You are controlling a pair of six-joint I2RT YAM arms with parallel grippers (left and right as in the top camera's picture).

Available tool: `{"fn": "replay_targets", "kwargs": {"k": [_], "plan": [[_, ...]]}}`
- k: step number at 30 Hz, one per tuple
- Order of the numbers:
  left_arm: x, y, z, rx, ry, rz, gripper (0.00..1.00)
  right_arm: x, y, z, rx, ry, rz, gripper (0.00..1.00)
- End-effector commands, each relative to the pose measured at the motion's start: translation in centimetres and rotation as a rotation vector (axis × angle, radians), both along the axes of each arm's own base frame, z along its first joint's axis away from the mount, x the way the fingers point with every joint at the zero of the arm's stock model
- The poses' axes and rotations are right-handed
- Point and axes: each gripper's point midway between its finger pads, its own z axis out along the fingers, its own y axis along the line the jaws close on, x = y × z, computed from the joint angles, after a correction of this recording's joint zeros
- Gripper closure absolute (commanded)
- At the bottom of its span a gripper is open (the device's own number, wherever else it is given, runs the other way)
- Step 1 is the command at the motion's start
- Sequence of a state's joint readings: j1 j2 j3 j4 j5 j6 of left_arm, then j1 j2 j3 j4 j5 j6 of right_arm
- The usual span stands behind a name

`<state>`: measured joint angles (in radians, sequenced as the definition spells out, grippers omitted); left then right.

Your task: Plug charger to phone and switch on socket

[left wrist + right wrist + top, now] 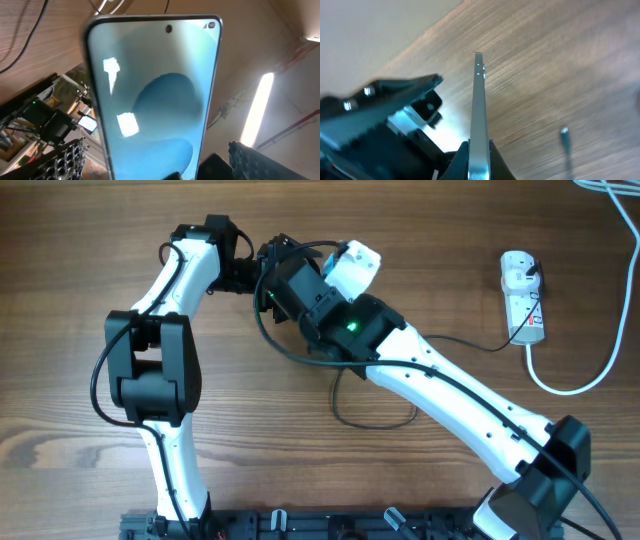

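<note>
Wooden surface (430, 230): brown grain, carrying two white-and-black arms that meet near its far edge
Slim smartphone with a pale blue lit screen and silver rim (155, 100): held up off the surface between the two hands, edge-on to the right wrist camera (478, 110), screen facing the left wrist camera
Right hand (478, 152): pressed together on the smartphone, pinching front and back at the end away from its camera hole
Left hand (255, 270): spread, its ridged black finger (400, 95) standing apart from the smartphone's face
Thin black looping charger cable (372, 425): lying on the surface, partly under the right arm; I cannot tell where its plug tip is
Small white power strip socket with a red-marked label (522, 300): lying well apart at the right, with a black plug in it and a white cord (570, 388) curling away
</note>
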<state>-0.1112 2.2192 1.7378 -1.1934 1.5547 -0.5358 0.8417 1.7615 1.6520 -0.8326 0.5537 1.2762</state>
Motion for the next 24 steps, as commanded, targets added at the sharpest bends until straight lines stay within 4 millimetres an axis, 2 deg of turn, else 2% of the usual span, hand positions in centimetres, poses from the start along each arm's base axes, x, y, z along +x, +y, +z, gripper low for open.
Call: {"fn": "replay_targets", "kwargs": {"k": [1, 3, 8, 14, 20, 23, 24], "plan": [[-0.4, -0.1, 1.7, -0.026, -0.032, -0.002, 0.05, 0.0, -1.2, 4.0, 0.264, -0.086, -0.233, 0.96], [-0.4, -0.1, 1.7, -0.026, -0.032, -0.002, 0.07, -0.2, -1.3, 4.0, 0.351, -0.079, -0.309, 0.95], [-0.4, -0.1, 1.7, -0.02, 0.022, -0.002, 0.21, -1.0, -2.0, 3.1, 0.567, -0.032, -0.553, 0.96], [-0.4, -0.1, 1.7, -0.019, 0.028, -0.002, 0.39, -0.9, -2.0, 3.1, 0.582, -0.034, -0.56, 0.96], [-0.4, -0.1, 1.7, -0.013, 0.081, -0.001, 0.64, -0.4, -0.7, 3.8, 0.651, -0.037, -0.538, 0.96], [-0.4, -0.1, 1.7, -0.013, 0.081, -0.001, 0.64, -0.5, -0.2, 3.7, 0.669, -0.012, -0.522, 0.95], [-0.4, -0.1, 1.7, -0.013, 0.081, -0.001, 0.6, -0.5, -0.2, 3.7, 0.667, -0.011, -0.523, 0.96]]}}
